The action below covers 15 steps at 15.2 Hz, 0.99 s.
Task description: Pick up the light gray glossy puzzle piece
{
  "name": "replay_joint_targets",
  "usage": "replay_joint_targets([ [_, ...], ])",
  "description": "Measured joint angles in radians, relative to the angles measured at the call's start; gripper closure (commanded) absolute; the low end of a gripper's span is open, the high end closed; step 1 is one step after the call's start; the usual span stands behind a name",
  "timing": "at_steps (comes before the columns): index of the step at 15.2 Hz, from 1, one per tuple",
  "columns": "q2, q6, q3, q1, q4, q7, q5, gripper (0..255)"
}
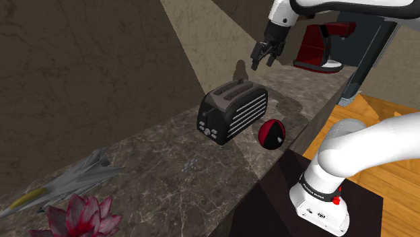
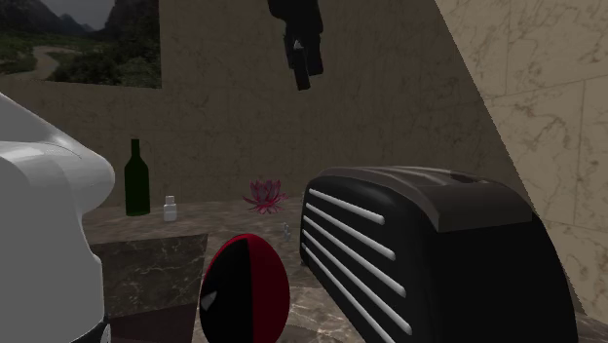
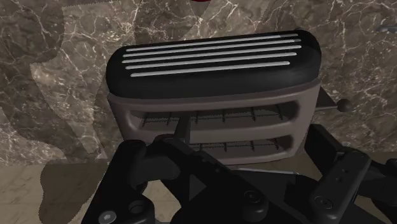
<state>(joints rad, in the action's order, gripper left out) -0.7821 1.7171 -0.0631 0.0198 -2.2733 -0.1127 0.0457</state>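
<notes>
**Marble counter (image 1: pixel 161 175) surveyed from above**

The gripper (image 1: pixel 264 57) hangs high over the toaster (image 1: pixel 232 111), fingers apart and empty, likely for clearance. The puzzle piece (image 2: pixel 285 231), seemingly the small pale speck past the toaster toward the flower (image 2: pixel 263 195), lies well apart.

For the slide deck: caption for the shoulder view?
Franka gripper hovering above a black toaster on the dark marble counter, a red-and-black ball beside it.
</notes>
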Motion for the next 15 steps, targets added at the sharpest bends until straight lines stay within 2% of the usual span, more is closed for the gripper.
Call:
replay_joint_targets([
  [4, -0.022, 0.056, 0.033, -0.015, -0.059, -0.021, -0.010, 0],
  [11, -0.076, 0.276, 0.158, -0.074, -0.265, -0.108, -0.047, 0],
  [15, -0.038, 0.427, 0.243, -0.107, -0.340, -0.167, -0.065, 0],
])
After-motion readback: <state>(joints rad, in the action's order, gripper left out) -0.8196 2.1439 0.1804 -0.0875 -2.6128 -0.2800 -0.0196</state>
